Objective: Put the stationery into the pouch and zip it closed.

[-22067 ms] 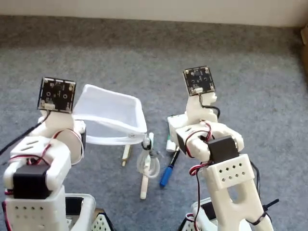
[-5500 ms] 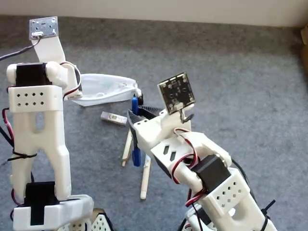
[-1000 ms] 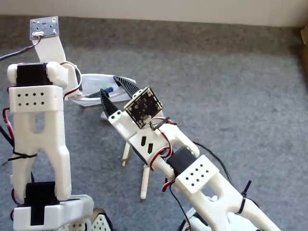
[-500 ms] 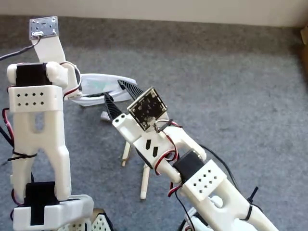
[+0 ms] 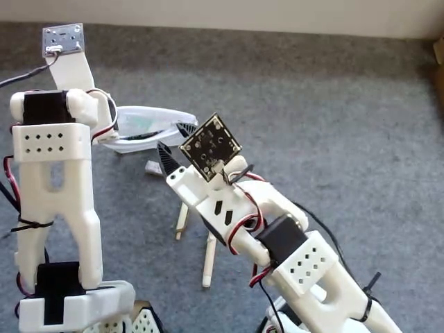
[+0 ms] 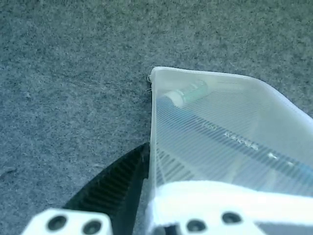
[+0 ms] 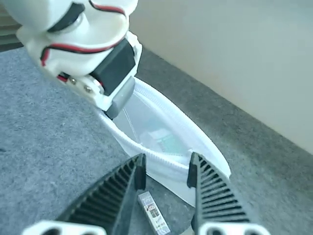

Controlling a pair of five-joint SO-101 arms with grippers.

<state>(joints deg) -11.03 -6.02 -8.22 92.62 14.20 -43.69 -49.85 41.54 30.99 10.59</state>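
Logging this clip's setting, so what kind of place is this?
Probably an indoor robot workspace: grey carpet covers the surface, a pale wall borders its far edge, and a mesh pouch holds stationery.

The tabletop (image 5: 333, 104) is covered in a grey, carpet-like material. In the upper left of the high view a white mesh pouch (image 5: 149, 128) lies on it, and a small rectangular piece (image 5: 152, 167) lies just below the pouch. Lower down, left of centre, a short pale stick (image 5: 182, 220) and a longer pale stick (image 5: 209, 260) lie near each other, both running roughly up the frame.
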